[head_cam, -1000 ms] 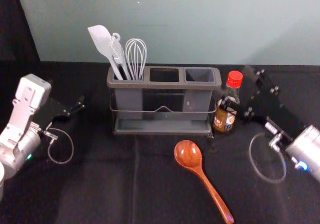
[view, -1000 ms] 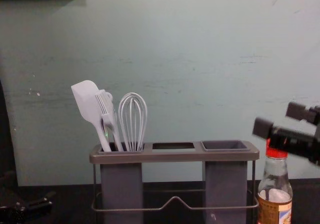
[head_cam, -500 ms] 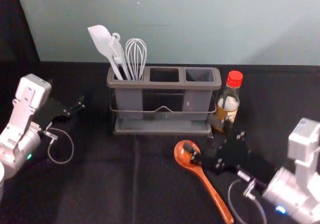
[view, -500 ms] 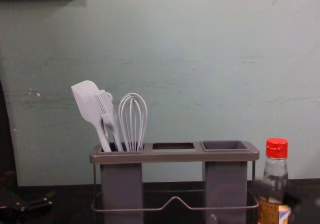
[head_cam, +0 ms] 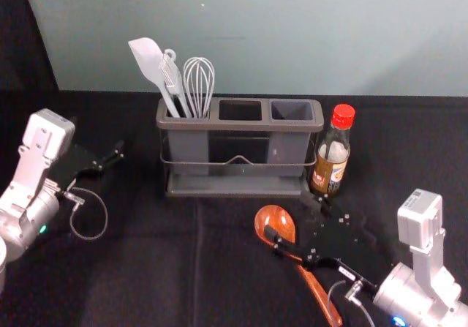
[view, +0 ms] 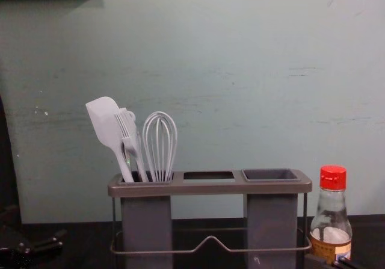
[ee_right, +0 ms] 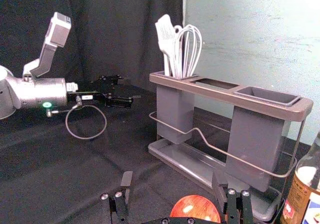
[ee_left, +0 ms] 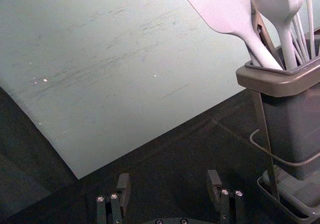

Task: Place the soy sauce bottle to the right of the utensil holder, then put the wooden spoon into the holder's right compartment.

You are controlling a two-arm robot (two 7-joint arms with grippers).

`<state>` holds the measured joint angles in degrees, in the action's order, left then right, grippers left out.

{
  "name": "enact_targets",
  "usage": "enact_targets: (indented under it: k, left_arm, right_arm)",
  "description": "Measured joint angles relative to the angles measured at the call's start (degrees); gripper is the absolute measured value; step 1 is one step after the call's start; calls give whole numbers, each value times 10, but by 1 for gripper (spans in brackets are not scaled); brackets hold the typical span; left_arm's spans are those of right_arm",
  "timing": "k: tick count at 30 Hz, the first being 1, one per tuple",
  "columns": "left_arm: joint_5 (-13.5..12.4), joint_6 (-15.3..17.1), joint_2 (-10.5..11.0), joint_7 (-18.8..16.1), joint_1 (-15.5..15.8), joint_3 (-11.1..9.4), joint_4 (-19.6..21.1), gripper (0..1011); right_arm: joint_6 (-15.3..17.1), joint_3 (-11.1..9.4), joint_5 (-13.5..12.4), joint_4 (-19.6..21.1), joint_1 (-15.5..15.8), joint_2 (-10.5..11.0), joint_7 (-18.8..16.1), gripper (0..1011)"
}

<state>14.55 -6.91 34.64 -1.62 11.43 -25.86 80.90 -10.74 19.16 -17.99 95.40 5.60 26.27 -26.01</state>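
**Wooden spoon (head_cam: 275,220) framed by spread right gripper (head_cam: 296,219); soy sauce bottle (head_cam: 333,162) stood beside utensil holder (head_cam: 219,124)**

The right gripper is held low over the black cloth (head_cam: 146,268), in front of the holder's right part, with its fingers parted widely. Between them, in the right wrist view, the spoon's bowl is seen; whether it is touched cannot be told. The spoon is laid on the cloth, its bowl turned toward the holder and its handle slanted back toward the robot and to the right, partly covered by one finger.

The bottle is set upright just to the right of the holder, topped by a red cap (head_cam: 343,115). In the holder's left compartment, a spatula (head_cam: 148,58), a brush (head_cam: 172,78) and a whisk (head_cam: 199,82) are kept. The left gripper (head_cam: 110,149) is parked to the left of the holder, its fingers spread.
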Motion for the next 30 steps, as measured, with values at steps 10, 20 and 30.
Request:
enact_targets:
  k: [10, 20, 30]
  left_arm:
    - [0, 0, 0, 0, 0, 0, 0, 1005]
    - [0, 0, 0, 0, 0, 0, 0, 1005]
    - [0, 0, 0, 0, 0, 0, 0, 1005]
  right_arm:
    - [-1, 0, 0, 1, 0, 1, -2, 1000]
    - [-2, 0, -1, 2, -1, 1, -2, 1000]
    - [25, -1, 26, 33, 21, 11, 16, 1000]
